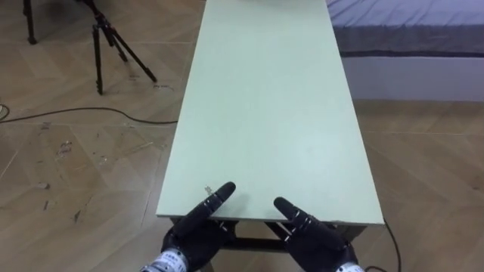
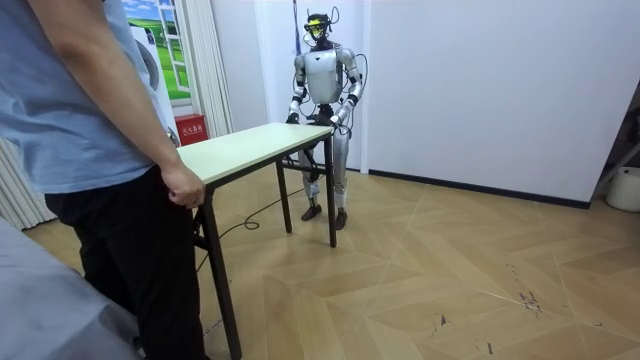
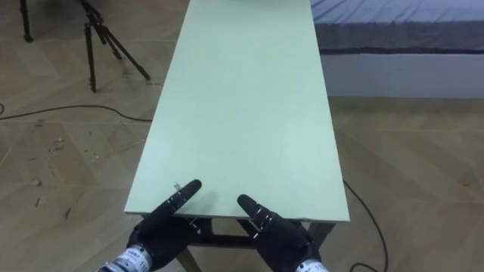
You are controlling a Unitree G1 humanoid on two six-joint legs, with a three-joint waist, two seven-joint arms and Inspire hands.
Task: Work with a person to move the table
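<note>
One table (image 1: 265,113); left hand (image 1: 193,230), right hand (image 1: 314,238) at its end (grasp: cannot tell).

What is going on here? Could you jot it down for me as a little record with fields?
Thing: long pale green rectangular table with dark legs, on a wooden floor
Robot: stands at one short end
Robot's hands: left hand and right hand, side by side at the near edge
Helper: person in a blue shirt at the opposite end, person's hand at that edge
Nearby: black tripod, grey-covered bed
</note>
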